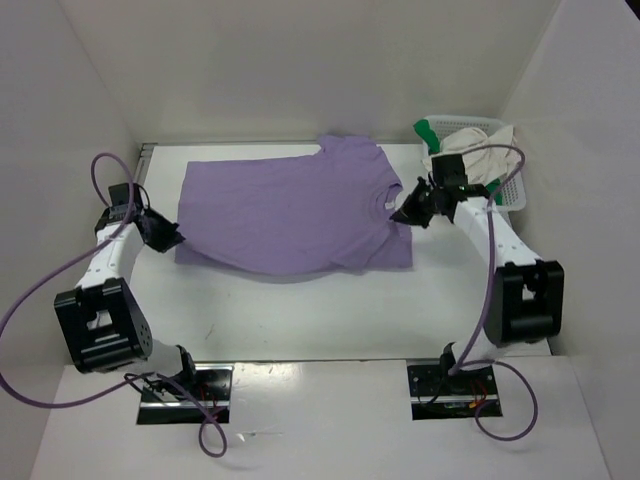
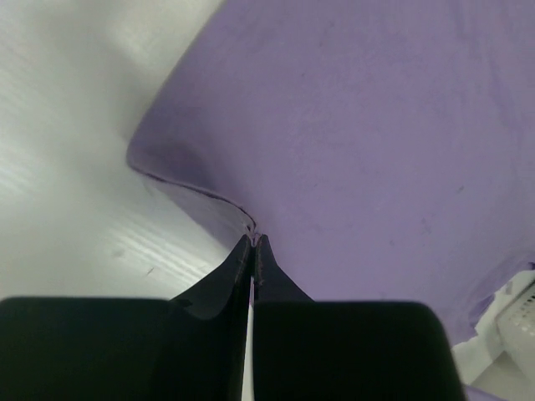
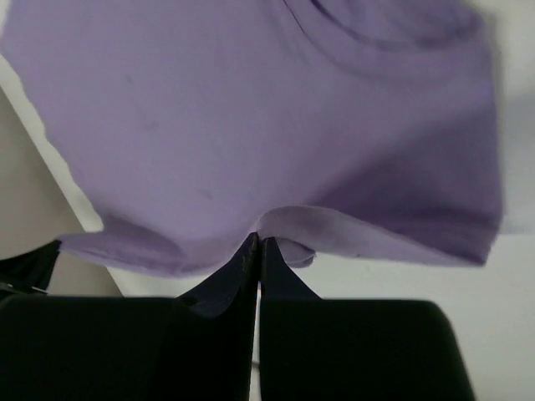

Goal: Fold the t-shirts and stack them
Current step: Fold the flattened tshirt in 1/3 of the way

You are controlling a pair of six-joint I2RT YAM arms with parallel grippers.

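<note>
Top external: left claw (image 1: 177, 238) and right claw (image 1: 401, 214), reaching inward, pinch lavender t-shirt (image 1: 290, 210).

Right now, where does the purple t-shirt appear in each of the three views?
Top external: the purple t-shirt lies spread across the middle of the table.
Left wrist: the shirt fills the upper right; the left tool pinches its edge.
Right wrist: the shirt fills the upper part; the right tool pinches its edge.
Shared landmark: the white table beside the shirt.
</note>
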